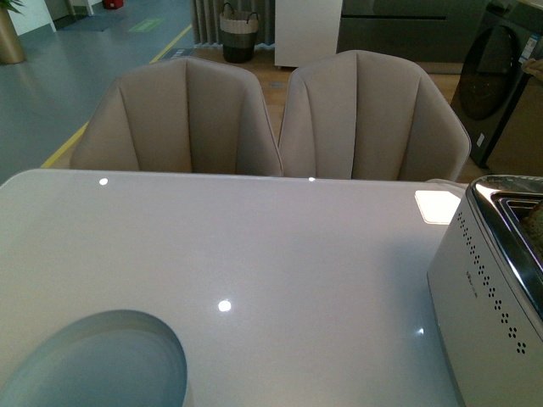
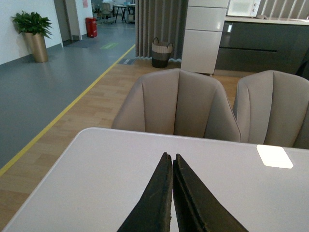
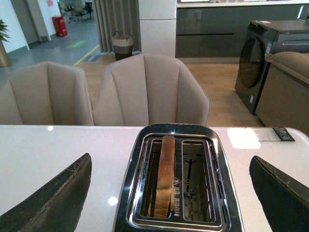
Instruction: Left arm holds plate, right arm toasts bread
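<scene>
The pale blue-grey plate [image 1: 93,365] lies on the white table at the near left corner, with no gripper touching it in the front view. My left gripper [image 2: 170,157] hovers over bare tabletop, jaws shut on nothing; the plate is out of its view. A brown-crusted slice of bread [image 3: 166,174] stands on edge in one slot of the chrome-topped toaster [image 3: 219,193], which sits at the table's right [image 1: 488,297]. My right gripper [image 3: 170,157] is open wide above the toaster, one finger [image 3: 53,198] on each side, holding nothing. The other slot is empty.
Two beige upholstered chairs [image 1: 271,119] stand behind the table's far edge. A bright light patch [image 1: 437,206] lies on the table near the toaster. A washing machine [image 3: 260,63] and a basket [image 1: 238,34] stand on the floor beyond.
</scene>
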### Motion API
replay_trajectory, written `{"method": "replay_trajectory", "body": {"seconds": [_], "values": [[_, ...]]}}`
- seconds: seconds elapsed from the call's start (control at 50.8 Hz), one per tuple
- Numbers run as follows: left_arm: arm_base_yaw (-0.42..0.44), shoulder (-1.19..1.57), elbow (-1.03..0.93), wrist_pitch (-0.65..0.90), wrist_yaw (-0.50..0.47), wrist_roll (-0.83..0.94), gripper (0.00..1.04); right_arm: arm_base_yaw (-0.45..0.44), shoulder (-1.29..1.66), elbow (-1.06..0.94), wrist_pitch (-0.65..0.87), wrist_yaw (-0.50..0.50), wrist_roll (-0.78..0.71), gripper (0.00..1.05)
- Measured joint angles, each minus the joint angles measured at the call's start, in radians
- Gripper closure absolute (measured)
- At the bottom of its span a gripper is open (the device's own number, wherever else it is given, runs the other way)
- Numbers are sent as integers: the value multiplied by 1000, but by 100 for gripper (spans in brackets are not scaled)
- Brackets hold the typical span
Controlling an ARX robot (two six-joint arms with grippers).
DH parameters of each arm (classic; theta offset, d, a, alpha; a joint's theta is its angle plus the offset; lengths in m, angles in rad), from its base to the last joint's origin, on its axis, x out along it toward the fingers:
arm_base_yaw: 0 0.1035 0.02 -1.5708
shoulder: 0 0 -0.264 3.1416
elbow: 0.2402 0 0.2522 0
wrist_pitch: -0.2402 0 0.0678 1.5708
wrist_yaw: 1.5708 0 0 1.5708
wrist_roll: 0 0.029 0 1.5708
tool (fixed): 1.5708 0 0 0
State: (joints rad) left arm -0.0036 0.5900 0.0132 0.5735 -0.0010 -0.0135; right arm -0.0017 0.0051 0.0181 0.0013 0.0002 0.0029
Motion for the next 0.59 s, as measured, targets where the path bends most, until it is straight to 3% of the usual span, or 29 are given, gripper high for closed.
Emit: {"method": "replay_trajectory", "body": {"seconds": [0.59], "values": [[0, -333, 0, -316, 1, 2, 102, 0, 0, 0, 0, 0, 0, 9]]}}
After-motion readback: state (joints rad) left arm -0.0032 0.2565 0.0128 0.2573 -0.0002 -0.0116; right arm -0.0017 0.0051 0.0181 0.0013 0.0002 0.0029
